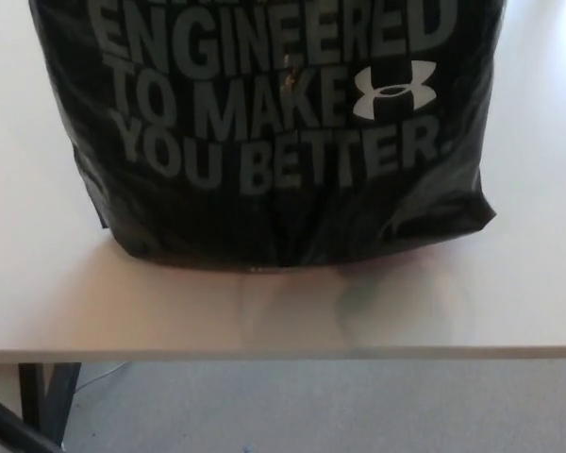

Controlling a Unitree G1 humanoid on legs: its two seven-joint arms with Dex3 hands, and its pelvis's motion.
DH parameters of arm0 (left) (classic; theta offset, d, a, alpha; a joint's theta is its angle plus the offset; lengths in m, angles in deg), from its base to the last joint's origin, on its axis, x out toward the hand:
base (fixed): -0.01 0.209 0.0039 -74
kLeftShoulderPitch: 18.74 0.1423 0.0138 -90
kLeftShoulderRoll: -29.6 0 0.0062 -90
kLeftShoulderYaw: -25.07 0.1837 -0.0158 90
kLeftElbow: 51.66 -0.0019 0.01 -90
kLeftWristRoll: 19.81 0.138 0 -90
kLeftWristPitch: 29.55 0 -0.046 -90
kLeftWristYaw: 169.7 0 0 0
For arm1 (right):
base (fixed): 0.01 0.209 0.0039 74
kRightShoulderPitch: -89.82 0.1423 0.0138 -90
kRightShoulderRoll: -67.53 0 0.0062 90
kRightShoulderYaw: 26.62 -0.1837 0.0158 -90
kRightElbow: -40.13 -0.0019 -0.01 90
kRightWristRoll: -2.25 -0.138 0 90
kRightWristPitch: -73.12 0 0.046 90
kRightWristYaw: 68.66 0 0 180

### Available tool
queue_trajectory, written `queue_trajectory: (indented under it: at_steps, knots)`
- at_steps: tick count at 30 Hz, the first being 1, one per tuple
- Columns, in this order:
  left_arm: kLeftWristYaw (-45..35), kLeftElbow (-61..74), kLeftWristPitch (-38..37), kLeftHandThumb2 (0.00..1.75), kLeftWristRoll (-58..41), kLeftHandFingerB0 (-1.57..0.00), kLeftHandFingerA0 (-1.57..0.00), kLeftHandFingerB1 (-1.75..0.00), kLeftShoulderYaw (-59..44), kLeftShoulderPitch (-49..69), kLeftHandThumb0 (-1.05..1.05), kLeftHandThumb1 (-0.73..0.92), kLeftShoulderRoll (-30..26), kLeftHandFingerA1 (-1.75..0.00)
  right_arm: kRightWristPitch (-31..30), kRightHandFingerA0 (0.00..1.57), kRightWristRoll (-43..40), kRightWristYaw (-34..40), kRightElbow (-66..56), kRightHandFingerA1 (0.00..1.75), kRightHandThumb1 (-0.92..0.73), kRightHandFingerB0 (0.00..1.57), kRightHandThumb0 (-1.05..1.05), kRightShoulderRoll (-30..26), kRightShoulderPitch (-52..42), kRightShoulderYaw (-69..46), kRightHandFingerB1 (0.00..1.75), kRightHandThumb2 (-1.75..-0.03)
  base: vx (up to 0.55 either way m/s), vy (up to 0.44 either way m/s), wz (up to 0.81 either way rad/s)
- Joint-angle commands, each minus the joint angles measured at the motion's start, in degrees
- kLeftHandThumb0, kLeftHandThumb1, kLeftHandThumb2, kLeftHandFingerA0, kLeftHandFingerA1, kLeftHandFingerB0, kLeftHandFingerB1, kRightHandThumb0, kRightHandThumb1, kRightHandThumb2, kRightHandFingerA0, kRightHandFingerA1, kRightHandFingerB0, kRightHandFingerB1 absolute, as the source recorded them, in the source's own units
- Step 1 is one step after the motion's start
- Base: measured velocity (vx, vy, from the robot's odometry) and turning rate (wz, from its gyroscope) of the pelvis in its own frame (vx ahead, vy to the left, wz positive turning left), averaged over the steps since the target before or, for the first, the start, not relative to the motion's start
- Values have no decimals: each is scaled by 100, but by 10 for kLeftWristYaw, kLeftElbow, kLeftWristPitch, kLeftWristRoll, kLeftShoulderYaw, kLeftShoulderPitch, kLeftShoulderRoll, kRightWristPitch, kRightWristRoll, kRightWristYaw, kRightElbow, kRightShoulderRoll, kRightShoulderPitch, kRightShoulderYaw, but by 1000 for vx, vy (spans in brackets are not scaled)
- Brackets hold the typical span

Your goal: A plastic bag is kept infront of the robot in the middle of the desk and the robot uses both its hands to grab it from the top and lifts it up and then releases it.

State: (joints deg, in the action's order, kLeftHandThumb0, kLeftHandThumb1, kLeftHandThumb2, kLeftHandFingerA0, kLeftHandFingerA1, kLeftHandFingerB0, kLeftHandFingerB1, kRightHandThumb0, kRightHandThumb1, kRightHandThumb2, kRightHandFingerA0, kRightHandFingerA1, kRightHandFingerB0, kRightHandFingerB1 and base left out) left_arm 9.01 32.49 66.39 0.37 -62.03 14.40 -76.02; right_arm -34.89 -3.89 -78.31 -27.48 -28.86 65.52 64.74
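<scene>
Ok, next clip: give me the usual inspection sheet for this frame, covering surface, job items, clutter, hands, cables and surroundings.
Surface: pale desk, front edge visible, faint reflection below the bag.
Job's things: black plastic bag with grey lettering "ENGINEERED TO MAKE YOU BETTER." and a white logo; fills the upper frame, its top cut off; whether its bottom rests on the desk cannot be told.
Clutter: nothing seen.
Hands: neither hand in view.
Cables: thin pale cable on the floor under the desk edge, at left.
Surroundings: grey floor; dark desk leg at lower left.
</scene>
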Motion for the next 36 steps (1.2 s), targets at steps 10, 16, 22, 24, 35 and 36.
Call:
queue_trajectory:
  at_steps: [10,16,22,24,35,36]
  knots:
    - [-27,297,-216,66,-93,-15,-13,-26,-255,517,-68,83,19,-29,169,10,184,96,-508,48,-53,0,-77,-33,-536,-38,40,-93,0,0,-4]
    - [-12,337,-378,97,-154,-1,-2,-32,-315,737,-73,64,114,-42,270,11,198,146,-580,35,-70,9,-71,39,-743,-64,22,-62,0,0,-25]
    - [42,218,-604,114,-160,0,-1,-50,-310,918,-32,63,217,-50,438,0,271,184,-573,47,-42,0,-37,55,-976,-62,49,-100,0,0,3]
    - [38,191,-625,100,-168,0,-14,-25,-304,964,-64,70,233,-49,496,0,261,176,-554,48,-43,0,-36,58,-1042,-53,49,-100,0,0,8]
    - [15,102,-720,67,-221,-1,-19,-24,-235,1117,-59,92,298,-36,716,0,297,233,-429,37,-50,0,-66,95,-1143,-57,23,-89,0,0,-3]
    - [14,91,-732,101,-221,0,-7,-22,-227,1125,-62,72,298,-46,720,8,300,235,-426,35,-73,3,-60,96,-1156,-62,25,-62,-33,95,-1]
